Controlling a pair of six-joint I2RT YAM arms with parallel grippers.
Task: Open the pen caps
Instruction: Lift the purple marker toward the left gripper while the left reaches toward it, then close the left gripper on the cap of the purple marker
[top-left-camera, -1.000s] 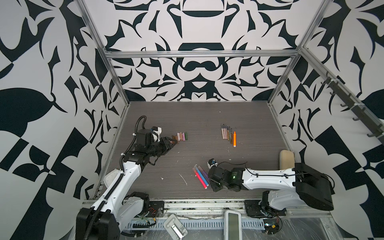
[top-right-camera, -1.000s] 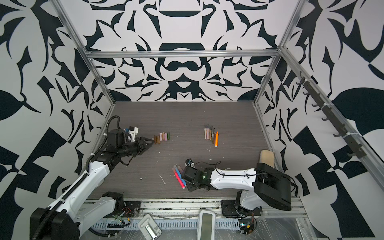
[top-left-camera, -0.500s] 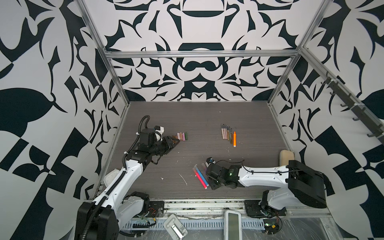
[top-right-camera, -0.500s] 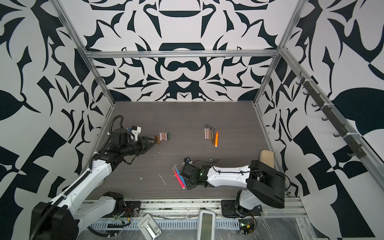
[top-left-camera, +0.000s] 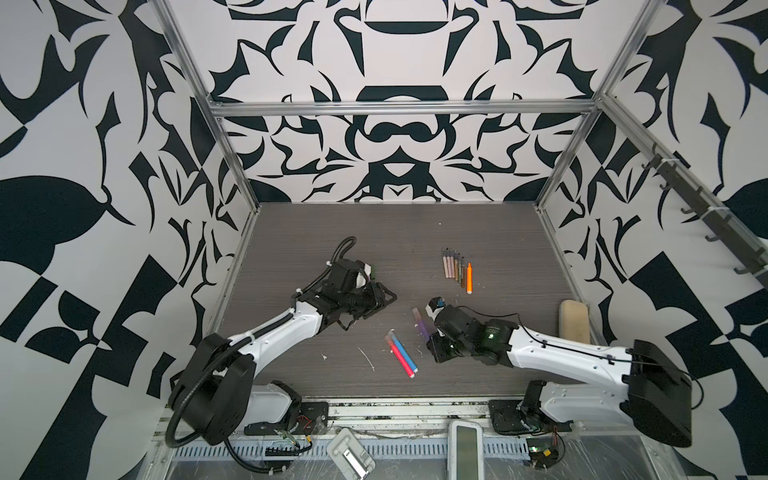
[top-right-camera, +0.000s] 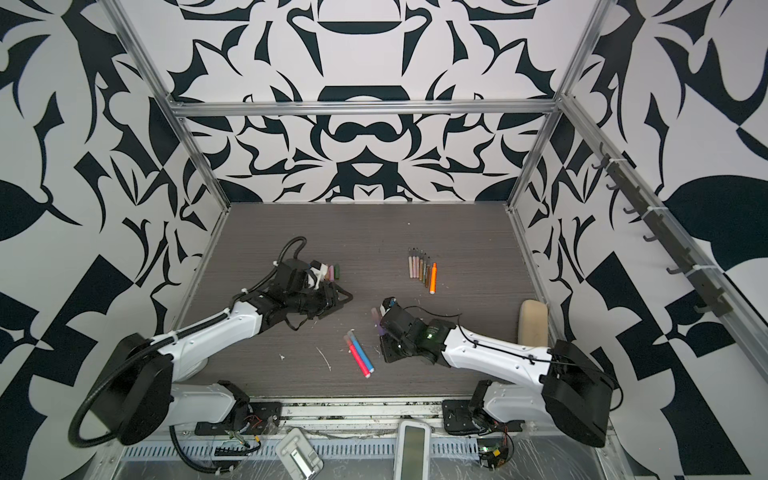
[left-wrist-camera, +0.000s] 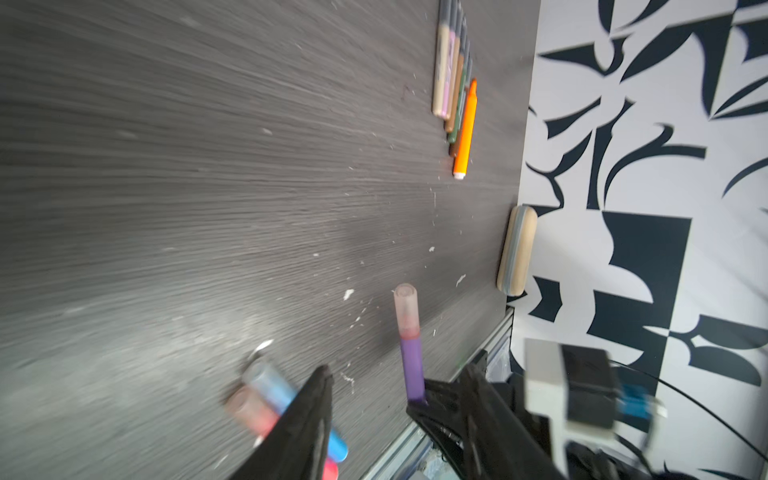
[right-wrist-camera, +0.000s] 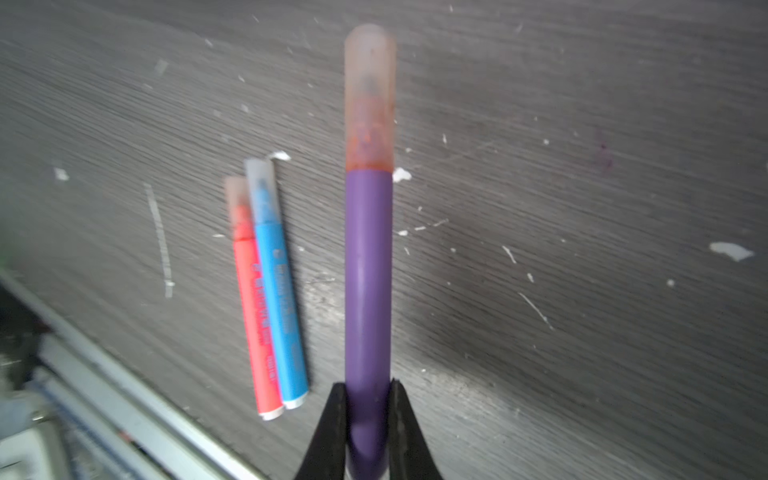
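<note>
1. The table (top-left-camera: 332, 232) carries a row of uncapped pens (top-left-camera: 455, 270) toward the back right and loose caps (top-right-camera: 332, 272) at the back left beside the left arm. A pink pen (right-wrist-camera: 253, 324) and a blue pen (right-wrist-camera: 278, 299) lie capped and touching near the front
2. The right gripper (right-wrist-camera: 368, 386) is clamped on the tail of the purple pen (right-wrist-camera: 368, 270). It holds the pen near the front middle, seemingly clear of the table
3. The left gripper (top-left-camera: 383, 296) has its jaws apart and empty, near the pen's capped end but not touching it
4. The peach cap (right-wrist-camera: 370, 95) sits fully seated on the purple pen, pointing away from the right wrist; this is the one to pull
5. To do it well, I judge the open jaws should go around the cap alone, past the seam and off the barrel. They should then close firmly and draw straight along the pen's axis while the right side holds. Gripped only at its tail, the pen could lever sideways under a crooked tug
</note>
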